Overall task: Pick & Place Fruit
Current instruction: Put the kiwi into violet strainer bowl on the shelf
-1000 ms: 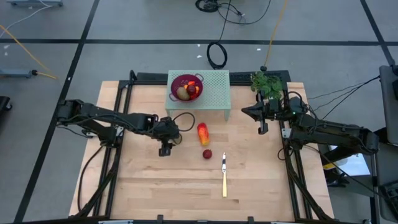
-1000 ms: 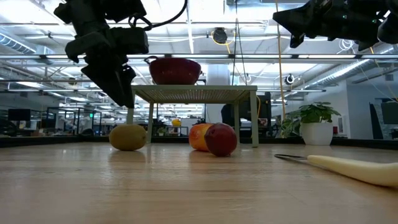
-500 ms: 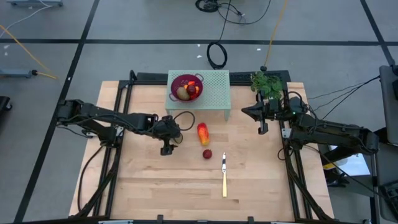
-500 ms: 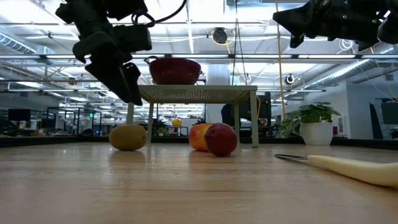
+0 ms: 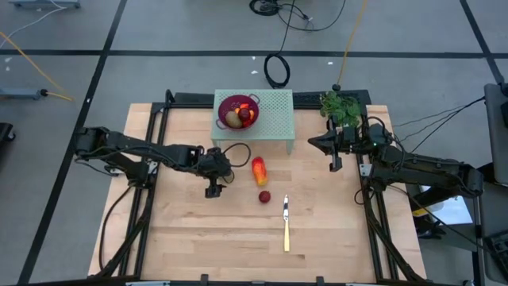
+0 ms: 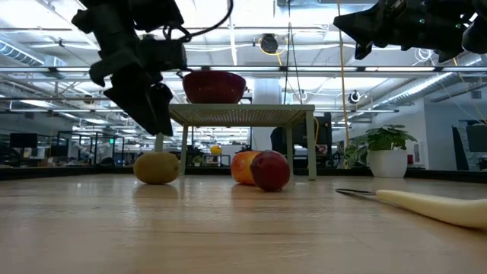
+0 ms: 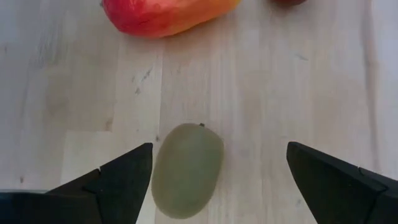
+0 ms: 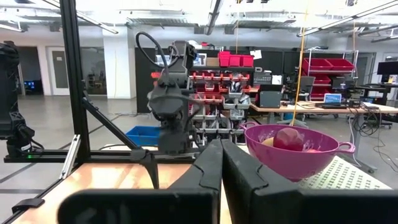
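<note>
A: Item one, the brown-green oval fruit (image 7: 187, 169). Where is it listed?

B: It is found lying on its side on the bare wooden table (image 5: 190, 238), directly under the left gripper (image 7: 214, 180). The gripper's fingers are spread wide, one on each side of the fruit, and nothing is held. In the low view the gripper (image 6: 156, 122) hangs above the fruit (image 6: 157, 167), apart from it.

A: Handling notes?

B: A hollow plastic toy is presumed: light, stiff, smooth-skinned. Slipping or rolling out of the fingers is judged the main risk. A hold across the short middle is advised, with the long axis lying between the fingers, as they are lined up now.

A: Item two?

B: The red-orange-yellow oblong fruit (image 5: 259, 168), recorded just beside item one, with a dark red ball (image 5: 264, 196) near it. The ball is judged likely to roll if nudged.

A: Destination?

B: A purple bowl (image 5: 236, 110) is entered on the pale green stand (image 5: 274, 119) at the back of the table. Fruit is already seen inside it, among it another brown-green oval (image 5: 232, 119).

A: The other arm?

B: The right gripper (image 5: 332, 153) is logged at the right edge of the table, raised, fingers pressed together, nothing carried.

A: Not for picking?

B: The yellow-handled knife (image 5: 286, 226), lying in front of the ball.
</note>
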Motion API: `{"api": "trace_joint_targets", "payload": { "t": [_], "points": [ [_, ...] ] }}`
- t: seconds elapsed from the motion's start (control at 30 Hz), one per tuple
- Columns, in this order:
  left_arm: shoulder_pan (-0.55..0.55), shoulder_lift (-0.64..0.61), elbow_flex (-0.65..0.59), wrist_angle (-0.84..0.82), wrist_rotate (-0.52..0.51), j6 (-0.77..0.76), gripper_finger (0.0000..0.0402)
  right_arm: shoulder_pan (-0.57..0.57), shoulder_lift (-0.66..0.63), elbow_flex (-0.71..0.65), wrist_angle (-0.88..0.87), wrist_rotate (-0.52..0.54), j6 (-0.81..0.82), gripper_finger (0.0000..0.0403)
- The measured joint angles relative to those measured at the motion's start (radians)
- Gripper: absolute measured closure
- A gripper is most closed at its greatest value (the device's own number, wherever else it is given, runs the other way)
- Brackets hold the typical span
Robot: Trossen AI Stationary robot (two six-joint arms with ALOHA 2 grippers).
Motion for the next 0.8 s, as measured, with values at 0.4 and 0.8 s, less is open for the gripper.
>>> {"api": "trace_joint_targets", "payload": {
  "t": [0.4, 0.8],
  "points": [
    [0.05, 0.086, 0.0, 0.012, 0.007, 0.028, 0.0041, 0.0, 0.0, 0.0, -0.004, 0.0, 0.0, 0.0403],
    [0.06, 0.099, 0.0, -0.004, 0.038, 0.067, 0.0041, -0.008, 0.001, 0.0, -0.131, -0.053, -0.076, 0.0403]
  ]
}}
